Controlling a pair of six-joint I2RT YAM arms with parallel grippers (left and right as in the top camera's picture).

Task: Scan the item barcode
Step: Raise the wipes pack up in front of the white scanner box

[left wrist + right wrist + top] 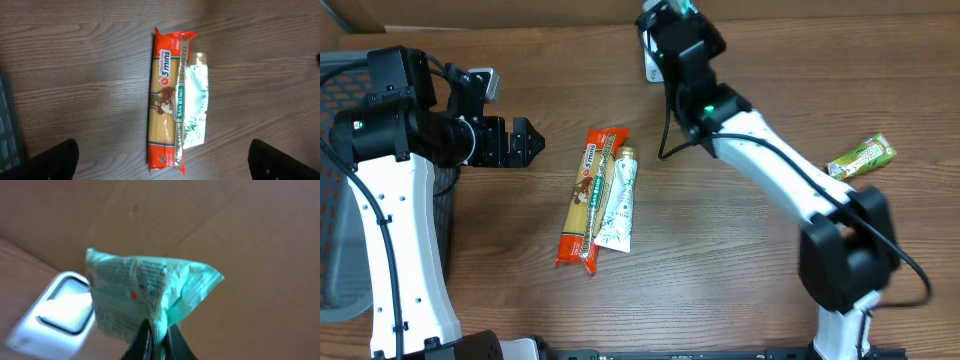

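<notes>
My right gripper (159,335) is shut on the bottom seam of a mint-green packet (145,292) and holds it up at the table's far edge. The packet's printed face is turned toward the white scanner (60,310) just left of it. From overhead, the right gripper (665,25) hangs above the scanner (653,68), and only a sliver of the packet (686,8) shows. My left gripper (525,140) stands open and empty to the left of the items on the table. Its fingers (45,160) frame the bottom corners of the left wrist view.
An orange spaghetti pack (585,200) and a white-green pouch (618,200) lie side by side mid-table, below the left gripper (162,150) in the wrist view. A green snack packet (861,157) lies at the right. A dark basket (335,200) stands at the left edge.
</notes>
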